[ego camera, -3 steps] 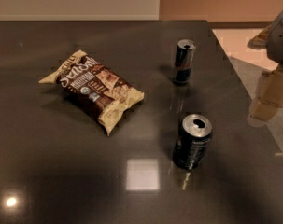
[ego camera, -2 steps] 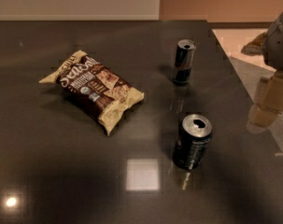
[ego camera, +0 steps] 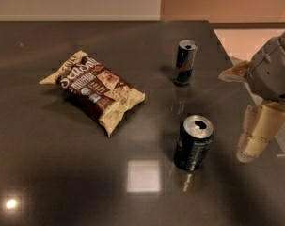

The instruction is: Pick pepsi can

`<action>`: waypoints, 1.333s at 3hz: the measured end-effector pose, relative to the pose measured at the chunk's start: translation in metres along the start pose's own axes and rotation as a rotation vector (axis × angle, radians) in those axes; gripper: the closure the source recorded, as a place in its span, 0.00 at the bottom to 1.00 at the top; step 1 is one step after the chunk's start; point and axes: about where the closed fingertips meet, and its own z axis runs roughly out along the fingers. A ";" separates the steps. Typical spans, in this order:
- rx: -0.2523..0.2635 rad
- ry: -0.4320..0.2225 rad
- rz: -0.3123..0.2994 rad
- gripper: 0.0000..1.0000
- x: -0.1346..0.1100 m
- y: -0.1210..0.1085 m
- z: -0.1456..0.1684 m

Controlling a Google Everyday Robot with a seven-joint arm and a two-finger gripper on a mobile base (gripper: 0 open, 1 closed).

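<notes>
The pepsi can [ego camera: 193, 142] is the wide dark can with a silver opened top. It stands upright on the dark table [ego camera: 48, 173], right of centre and near the front. My gripper [ego camera: 237, 117] is at the right edge of the view, to the right of the pepsi can and apart from it. Its cream fingers [ego camera: 257, 131] are spread open with nothing between them. A slimmer dark can [ego camera: 185, 62] stands upright farther back.
A brown and cream chip bag [ego camera: 95, 88] lies flat on the table's left half. The table's right edge [ego camera: 236, 79] runs just beside my gripper, with pale floor beyond. A wall stands behind the table's far edge.
My gripper has moved down and slightly left, closer to the pepsi can. The cans and the chip bag have not moved.
</notes>
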 end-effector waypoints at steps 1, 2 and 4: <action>-0.047 -0.077 -0.040 0.00 -0.013 0.012 0.017; -0.086 -0.135 -0.073 0.00 -0.026 0.022 0.031; -0.125 -0.193 -0.112 0.00 -0.041 0.032 0.048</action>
